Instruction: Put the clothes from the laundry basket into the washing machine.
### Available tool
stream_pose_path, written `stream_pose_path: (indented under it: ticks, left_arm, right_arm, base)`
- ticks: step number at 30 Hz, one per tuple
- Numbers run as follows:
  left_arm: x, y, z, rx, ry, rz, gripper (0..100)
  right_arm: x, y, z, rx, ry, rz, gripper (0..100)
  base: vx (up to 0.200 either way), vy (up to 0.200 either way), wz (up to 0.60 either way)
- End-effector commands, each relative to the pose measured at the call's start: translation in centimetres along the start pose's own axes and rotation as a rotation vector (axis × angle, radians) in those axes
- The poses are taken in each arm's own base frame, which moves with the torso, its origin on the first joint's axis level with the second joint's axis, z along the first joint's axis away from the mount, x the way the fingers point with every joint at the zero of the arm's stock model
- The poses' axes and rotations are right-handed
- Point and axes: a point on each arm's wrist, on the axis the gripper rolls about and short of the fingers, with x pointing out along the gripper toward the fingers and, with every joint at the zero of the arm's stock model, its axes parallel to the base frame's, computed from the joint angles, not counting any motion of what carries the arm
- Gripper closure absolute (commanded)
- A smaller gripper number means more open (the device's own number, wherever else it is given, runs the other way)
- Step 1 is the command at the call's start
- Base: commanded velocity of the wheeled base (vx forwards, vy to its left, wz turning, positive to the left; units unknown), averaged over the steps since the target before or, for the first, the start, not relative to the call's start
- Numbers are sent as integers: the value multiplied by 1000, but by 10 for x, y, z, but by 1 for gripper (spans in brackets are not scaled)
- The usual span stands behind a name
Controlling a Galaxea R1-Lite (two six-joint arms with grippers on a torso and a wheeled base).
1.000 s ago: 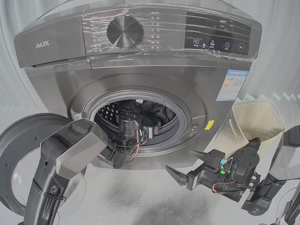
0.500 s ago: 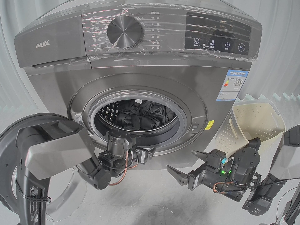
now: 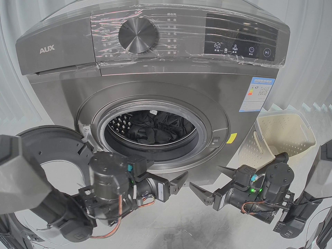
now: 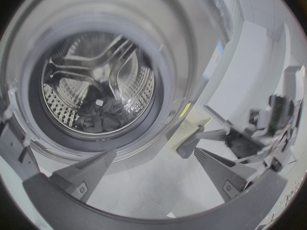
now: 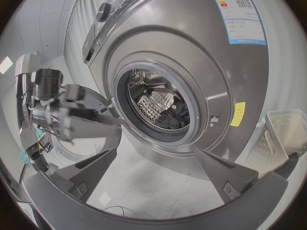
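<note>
Over on your left, the round door (image 3: 52,146) hangs swung wide open, which keeps the mouth of the washing machine (image 3: 152,76) free for loading. Your left gripper (image 4: 153,154) sits low just in front of that opening, outside the drum (image 4: 128,80). Its jaws are spread wide and hold nothing, so it's free for whatever you ask next. Look past it: the dark clothes (image 3: 155,130) lie heaped at the bottom of the drum, well inside the rim, so nothing looks set to catch in the door. Next across, your right gripper (image 3: 204,177) hovers low over the floor between machine and basket, jaws also wide and empty, pointing toward the left one. Far right, the cream laundry basket (image 3: 297,135) stands tipped just beside the machine, its open face toward you, handy for reaching in. A dark garment hangs over its front edge. I'd judge the loading isn't finished yet.
</note>
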Motion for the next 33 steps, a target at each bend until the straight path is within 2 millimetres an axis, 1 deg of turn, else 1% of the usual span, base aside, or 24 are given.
stream_pose_path:
  ticks: [1,5,9,10,11,12,15,16,19,20,21,23,26,27,28,29,33]
  left_arm:
    - [-93,-20,22,-57,-119,-89,0]
    - [-115,-6,18,-57,-136,-28,0]
    - [-128,9,24,-75,-192,49,0]
    - [-128,9,24,-75,-192,49,0]
    - [-135,17,24,-60,-204,79,0]
    - [-139,19,24,-41,-209,91,0]
    - [-145,22,23,-18,-218,101,0]
    - [-150,23,24,-7,-230,108,0]
    - [-159,27,25,21,-251,126,0]
    - [-159,27,25,21,-251,126,0]
    - [-164,30,23,35,-255,147,0]
    - [-167,32,22,38,-257,160,0]
    - [-175,37,18,37,-260,181,0]
    - [-179,38,15,37,-261,188,0]
    - [-179,38,15,37,-261,188,0]
    - [-184,39,13,38,-265,190,0]
    - [-195,42,10,34,-286,207,0]
  right_arm:
    - [-27,-1,28,11,-112,-29,0]
    - [-42,-5,36,19,-149,-71,0]
    - [-60,-19,34,15,-135,-130,0]
    - [-60,-19,34,15,-135,-130,0]
    - [-67,-24,30,9,-114,-153,0]
    - [-73,-27,28,6,-104,-166,0]
    - [-81,-30,27,2,-102,-182,0]
    - [-86,-31,27,0,-103,-193,0]
    - [-92,-35,28,2,-111,-217,0]
    - [-92,-35,28,2,-111,-217,0]
    - [-95,-37,30,2,-119,-239,0]
    - [-98,-38,31,-5,-112,-252,0]
    - [-110,-37,29,-22,-61,-285,0]
    - [-117,-37,30,-23,-46,-294,0]
    - [-118,-37,30,-23,-42,-296,0]
    - [-128,-37,29,-25,-22,-304,0]
    - [-147,-36,29,-21,-8,-327,0]
  base:
    - [0,0,0]
    - [0,0,0]
    - [0,0,0]
    - [0,0,0]
    - [-200,0,0]
    - [-200,0,0]
    - [-200,0,0]
    - [-200,0,0]
    - [-200,0,0]
    - [-200,0,0]
    - [-200,0,0]
    - [-200,0,0]
    - [-200,0,0]
    - [-200,0,0]
    - [-200,0,0]
    - [-200,0,0]
    - [-200,0,0]
